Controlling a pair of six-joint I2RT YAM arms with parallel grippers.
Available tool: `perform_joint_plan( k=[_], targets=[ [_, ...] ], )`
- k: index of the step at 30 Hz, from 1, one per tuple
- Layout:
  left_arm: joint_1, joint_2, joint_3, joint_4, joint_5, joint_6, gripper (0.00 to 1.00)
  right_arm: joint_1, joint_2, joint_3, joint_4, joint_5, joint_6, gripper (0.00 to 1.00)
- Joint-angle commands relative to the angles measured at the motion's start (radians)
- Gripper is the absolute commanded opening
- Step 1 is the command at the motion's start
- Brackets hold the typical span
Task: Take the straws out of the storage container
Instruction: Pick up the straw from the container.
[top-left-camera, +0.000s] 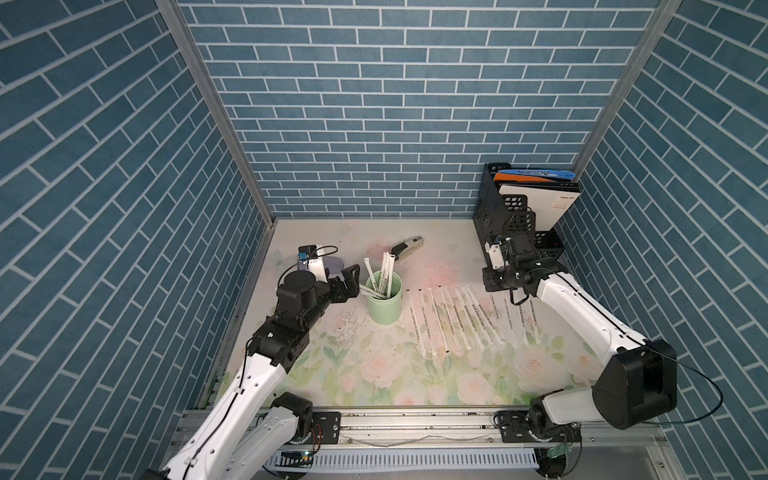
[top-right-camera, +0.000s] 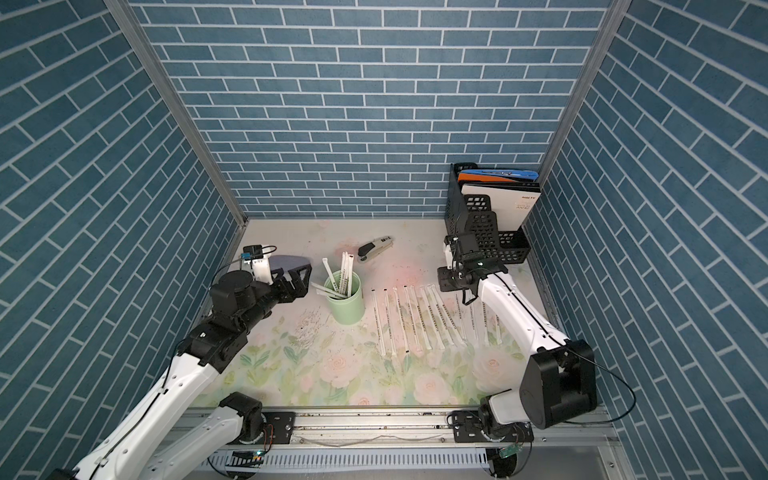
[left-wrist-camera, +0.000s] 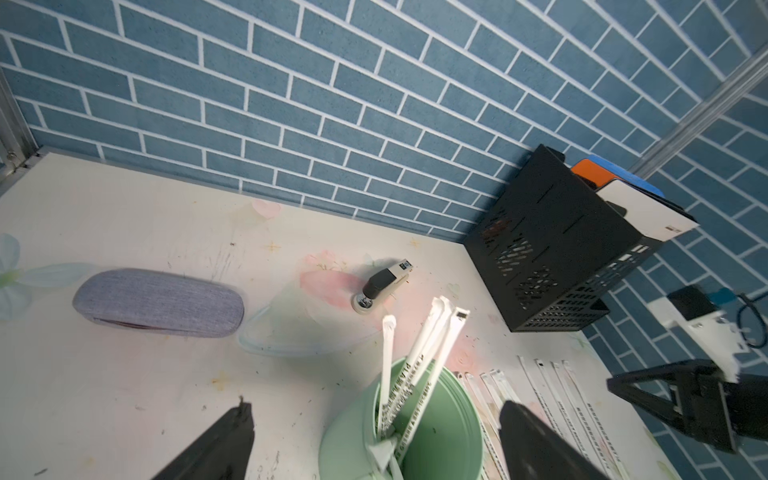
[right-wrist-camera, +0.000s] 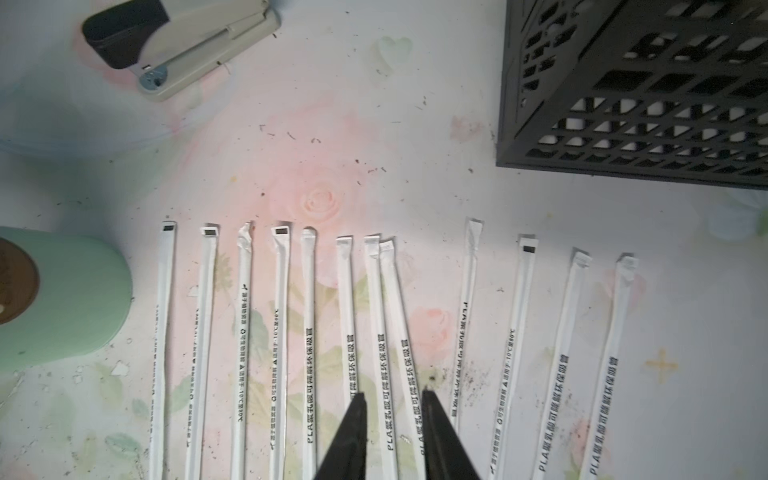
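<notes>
Standing in the green cup (top-left-camera: 384, 309), a few straws (top-left-camera: 385, 268) are seen; many more are laid in a row (right-wrist-camera: 307, 332) on the table (top-left-camera: 436, 257). The left hand (top-left-camera: 350, 282) is held wide open and empty beside the cup. The right hand (right-wrist-camera: 394, 399), opened slightly over the row, seems empty.

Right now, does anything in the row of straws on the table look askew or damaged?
Yes. Among the straws laid on the table, one straw lies tilted, its tip overlapping its neighbour, with a wider gap on its other side. Another straw's wrapper end looks crumpled.
</notes>
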Motion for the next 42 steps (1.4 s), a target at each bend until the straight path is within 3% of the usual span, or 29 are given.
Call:
perform_joint_plan(
  k=[1, 6, 14, 19, 30, 36, 42],
  targets=[
    [-0.029, -0.087, -0.090, 0.030, -0.006, -0.132, 0.93, 0.018, -0.070, -0.025, 0.113, -0.096, 0.019, 0.24],
    [-0.098, -0.109, -0.172, 0.035, -0.042, -0.192, 0.82, 0.057, -0.121, -0.056, 0.193, -0.221, 0.003, 0.24],
    [-0.318, -0.172, -0.271, 0.065, -0.251, -0.228, 0.75, 0.082, -0.109, -0.050, 0.224, -0.250, 0.015, 0.25],
    [-0.412, -0.127, -0.298, 0.103, -0.361, -0.232, 0.72, 0.093, -0.107, -0.027, 0.209, -0.245, 0.018, 0.25],
    [-0.429, 0.020, -0.238, 0.180, -0.496, -0.173, 0.58, 0.100, -0.128, -0.038, 0.195, -0.250, 0.018, 0.25],
    [-0.429, 0.046, -0.202, 0.195, -0.498, -0.154, 0.57, 0.100, -0.117, -0.038, 0.195, -0.250, 0.014, 0.25],
    [-0.429, 0.090, -0.049, 0.121, -0.495, -0.105, 0.66, 0.100, -0.107, -0.038, 0.204, -0.259, 0.015, 0.25]
  ],
)
